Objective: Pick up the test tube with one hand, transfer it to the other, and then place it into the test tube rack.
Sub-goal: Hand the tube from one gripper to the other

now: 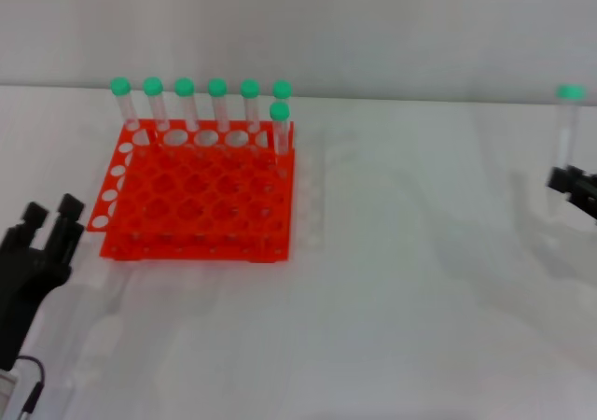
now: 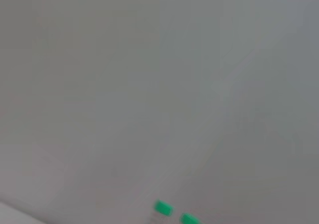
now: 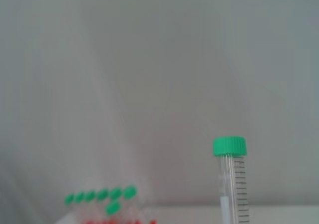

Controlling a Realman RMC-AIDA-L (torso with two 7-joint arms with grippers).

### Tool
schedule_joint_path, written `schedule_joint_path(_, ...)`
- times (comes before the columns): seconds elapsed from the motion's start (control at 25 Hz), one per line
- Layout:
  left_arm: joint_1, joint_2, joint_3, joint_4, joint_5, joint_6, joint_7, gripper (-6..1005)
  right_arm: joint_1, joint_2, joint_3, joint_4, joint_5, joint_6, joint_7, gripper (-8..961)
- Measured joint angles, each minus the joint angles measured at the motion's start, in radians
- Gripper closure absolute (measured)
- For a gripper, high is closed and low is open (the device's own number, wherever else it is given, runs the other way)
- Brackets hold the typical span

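- Seven capped tubes are seen standing in the far rows of the test tube rack [image 1: 201,196] on the table [image 1: 420,299].
- Left end effector [image 1: 53,217] is parked low beside the rack, fingers parted, nothing held.
- Right end effector [image 1: 574,189] is closed on the test tube [image 1: 569,126], held upright well right of the rack; handover leftward is judged next.
- Tube: clear, graduated, green cap up.
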Motion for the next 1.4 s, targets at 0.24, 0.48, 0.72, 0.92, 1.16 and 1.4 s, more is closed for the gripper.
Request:
schedule_joint_path(0.24, -0.030, 0.003, 0.000, -0.005, 0.085, 0.000, 0.000, 324, 0.007, 0.002, 0.125, 0.337, 0.174, 0.153, -0.480, 762)
schedule_joint_path(0.48, -0.125, 0.006, 0.000, 0.006, 0.309, 0.020, 0.002, 433, 0.023, 0.003, 0.121, 0.511, 0.220, 0.183, -0.738, 761)
schedule_joint_path(0.72, -0.208, 0.005, 0.000, -0.003, 0.486, 0.039, 0.003, 422, 0.040, 0.010, 0.099, 0.565, 0.216, 0.195, -0.829, 762)
schedule_joint_path(0.92, -0.232, 0.004, 0.001, -0.043, 0.588, 0.040, 0.005, 412, 0.061, 0.016, 0.015, 0.569, 0.216, 0.208, -0.835, 762)
schedule_joint_path(1.16, -0.250, 0.005, 0.000, -0.083, 0.672, 0.040, 0.005, 373, 0.079, 0.020, -0.078, 0.569, 0.217, 0.265, -0.837, 761)
schedule_joint_path(1.4, -0.264, 0.005, -0.001, -0.097, 0.731, 0.044, 0.001, 330, 0.094, 0.019, -0.163, 0.567, 0.223, 0.287, -0.878, 761)
